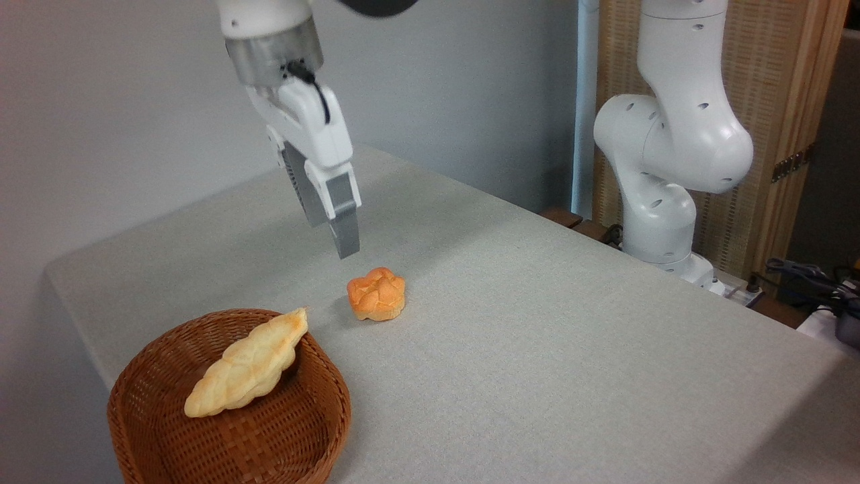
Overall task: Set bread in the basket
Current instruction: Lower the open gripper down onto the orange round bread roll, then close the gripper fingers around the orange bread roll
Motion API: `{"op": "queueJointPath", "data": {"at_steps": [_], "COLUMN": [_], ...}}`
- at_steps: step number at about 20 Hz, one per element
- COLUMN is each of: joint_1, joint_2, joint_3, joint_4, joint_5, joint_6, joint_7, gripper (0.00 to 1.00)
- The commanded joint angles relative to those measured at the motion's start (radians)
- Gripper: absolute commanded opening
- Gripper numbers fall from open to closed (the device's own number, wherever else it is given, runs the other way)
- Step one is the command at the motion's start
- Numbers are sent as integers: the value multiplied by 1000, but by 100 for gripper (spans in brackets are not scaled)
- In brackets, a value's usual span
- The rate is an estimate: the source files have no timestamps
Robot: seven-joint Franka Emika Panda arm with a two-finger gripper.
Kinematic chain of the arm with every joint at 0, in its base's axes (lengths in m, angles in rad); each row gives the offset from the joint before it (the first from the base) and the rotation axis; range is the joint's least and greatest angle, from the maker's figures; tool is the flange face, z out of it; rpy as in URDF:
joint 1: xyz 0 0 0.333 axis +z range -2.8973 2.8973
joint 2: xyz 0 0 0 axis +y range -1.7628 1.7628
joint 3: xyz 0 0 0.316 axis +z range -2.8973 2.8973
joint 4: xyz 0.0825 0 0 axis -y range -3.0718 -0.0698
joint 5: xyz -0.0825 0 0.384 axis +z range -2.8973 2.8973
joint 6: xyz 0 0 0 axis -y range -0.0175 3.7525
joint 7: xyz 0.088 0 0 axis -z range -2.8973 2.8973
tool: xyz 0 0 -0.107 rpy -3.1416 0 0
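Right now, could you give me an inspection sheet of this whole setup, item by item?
Surface: table under a grey-beige cloth, no spills seen.
Job's things: small orange bun sits on the cloth, outside and to the right of the wicker basket.
Clutter: a long pale braided pastry lies in the basket, one end propped on its rim.
Tool: tool hangs above and slightly left of the bun, not touching it; it is fully open.
Cables: a black lead on the wrist; dark cables at the far right.
Surroundings: white arm base, plain grey wall, woven wood-framed screen.
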Motion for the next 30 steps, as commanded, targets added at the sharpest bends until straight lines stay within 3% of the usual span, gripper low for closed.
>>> {"op": "queueJointPath", "data": {"at_steps": [1,7,14,16,17,18,20,30], "joint_1": [-21,-50,-52,-52,-52,-52,-52,-52], "joint_2": [-17,-16,-7,-7,-7,-7,-2,1], "joint_3": [-43,-73,-77,-77,-77,-77,-77,-77], "joint_4": [-133,-294,-351,-362,-366,-366,-366,-365], "joint_5": [-13,-13,2,2,2,2,2,2], "joint_6": [80,213,226,250,265,273,275,276], "joint_7": [-1,0,3,3,3,2,3,3], "gripper": [100,100,100,85,69,58,47,46]}}
